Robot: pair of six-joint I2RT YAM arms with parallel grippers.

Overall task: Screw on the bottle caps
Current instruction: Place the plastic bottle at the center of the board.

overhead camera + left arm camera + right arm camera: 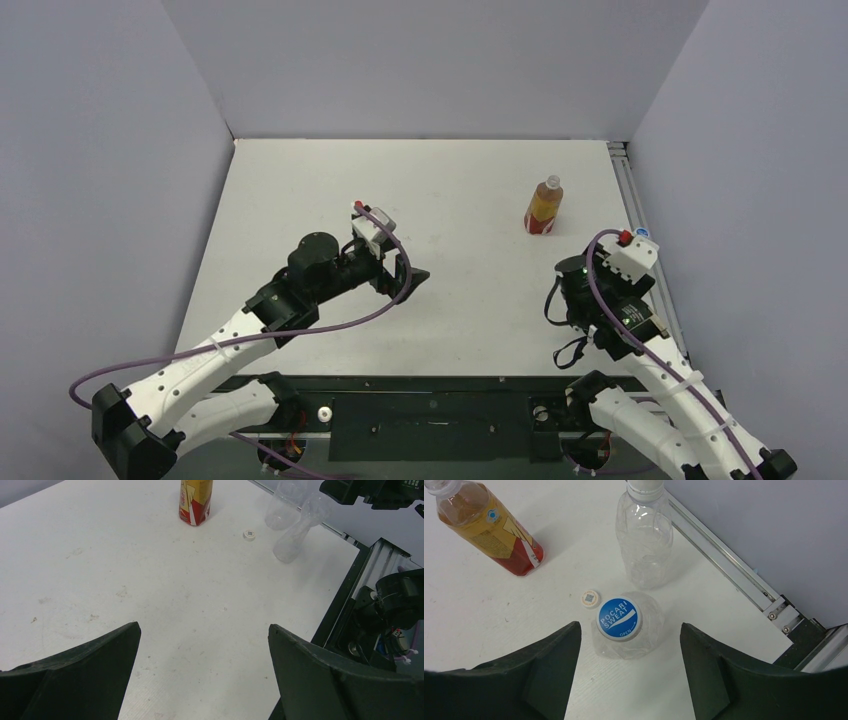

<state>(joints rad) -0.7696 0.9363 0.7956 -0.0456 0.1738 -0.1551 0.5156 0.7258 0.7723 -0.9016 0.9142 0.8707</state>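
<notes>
My right gripper [630, 626] is open, hovering over a clear bottle [650, 635] that stands upright and carries a blue-and-white cap [619, 618]. The capped top sits just ahead of the fingertips, not between them. A small white cap [589, 598] lies loose on the table beside it. Behind stands a second clear bottle [644, 545] with a white cap [644, 486]. The amber bottle [494, 532] with a red band stands at the back right of the table. My left gripper [203, 626] is open and empty over bare table, facing the amber bottle [196, 502] and the loose cap [249, 534].
A metal rail [724, 565] runs along the table's right edge close to the clear bottles [292, 520]. Grey walls enclose the table [420, 200] on three sides. In the top view the amber bottle [544, 206] stands right of centre, beyond the right arm.
</notes>
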